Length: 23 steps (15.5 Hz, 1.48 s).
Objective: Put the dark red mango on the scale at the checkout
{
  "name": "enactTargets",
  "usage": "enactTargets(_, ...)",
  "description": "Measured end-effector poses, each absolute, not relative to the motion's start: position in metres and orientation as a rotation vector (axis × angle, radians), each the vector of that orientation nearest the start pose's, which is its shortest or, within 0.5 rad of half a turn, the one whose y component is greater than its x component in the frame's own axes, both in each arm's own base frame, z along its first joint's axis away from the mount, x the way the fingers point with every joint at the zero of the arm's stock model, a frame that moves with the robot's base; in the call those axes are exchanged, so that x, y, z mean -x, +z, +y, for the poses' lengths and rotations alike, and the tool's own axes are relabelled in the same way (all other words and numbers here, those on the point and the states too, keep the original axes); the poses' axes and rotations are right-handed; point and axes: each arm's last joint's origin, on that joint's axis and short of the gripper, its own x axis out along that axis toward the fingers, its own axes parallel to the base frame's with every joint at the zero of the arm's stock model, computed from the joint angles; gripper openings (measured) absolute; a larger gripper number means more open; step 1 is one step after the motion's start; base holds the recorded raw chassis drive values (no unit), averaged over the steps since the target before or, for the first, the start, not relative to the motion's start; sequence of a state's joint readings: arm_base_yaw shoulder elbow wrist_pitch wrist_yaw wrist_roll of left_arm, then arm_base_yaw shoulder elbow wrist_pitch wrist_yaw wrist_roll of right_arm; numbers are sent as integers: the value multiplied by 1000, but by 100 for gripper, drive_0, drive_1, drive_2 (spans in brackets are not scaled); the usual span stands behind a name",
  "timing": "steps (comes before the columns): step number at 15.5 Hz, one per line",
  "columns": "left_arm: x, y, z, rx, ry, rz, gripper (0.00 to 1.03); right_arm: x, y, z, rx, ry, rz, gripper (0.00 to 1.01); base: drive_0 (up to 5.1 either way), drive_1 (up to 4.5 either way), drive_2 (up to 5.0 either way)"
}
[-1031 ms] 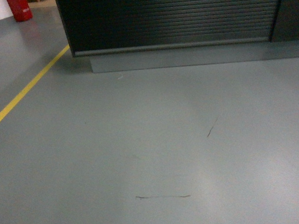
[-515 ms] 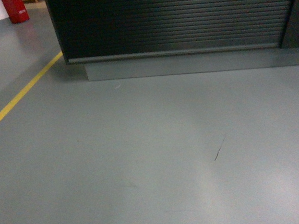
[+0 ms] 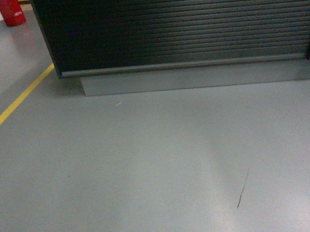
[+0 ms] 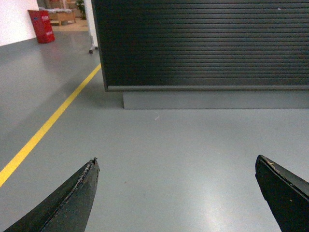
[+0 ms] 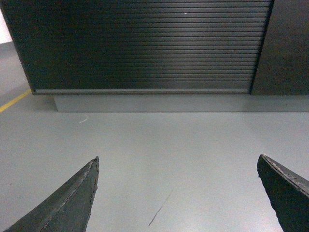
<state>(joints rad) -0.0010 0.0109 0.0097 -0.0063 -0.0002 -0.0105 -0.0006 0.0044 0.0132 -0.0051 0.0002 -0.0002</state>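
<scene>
The checkout (image 3: 179,24) shows only its dark ribbed front panel, filling the top of the head view, and it stands ahead in both wrist views (image 4: 203,43) (image 5: 145,43). The dark red mango and the scale are out of view. My left gripper (image 4: 176,162) hangs open over bare grey floor, nothing between its black fingers. My right gripper (image 5: 177,162) is open too, empty, above the floor. Neither gripper appears in the head view.
A grey plinth (image 3: 195,77) runs under the counter. A yellow floor line (image 3: 15,104) slants away at the left, with a red object (image 3: 10,10) at the far left corner. A dark scuff mark (image 3: 242,190) lies on the floor.
The counter front has grown larger and shifted down and left in the head view; the floor scuff slid toward the bottom. The base has rolled closer to the counter.
</scene>
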Motion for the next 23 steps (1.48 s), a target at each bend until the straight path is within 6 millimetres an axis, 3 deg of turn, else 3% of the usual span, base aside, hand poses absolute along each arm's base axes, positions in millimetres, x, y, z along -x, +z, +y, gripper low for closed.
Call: enactTargets(23,-98,166,0,10,-1,4,98,-97,167,0,0,0,-4,98,1,431,-428)
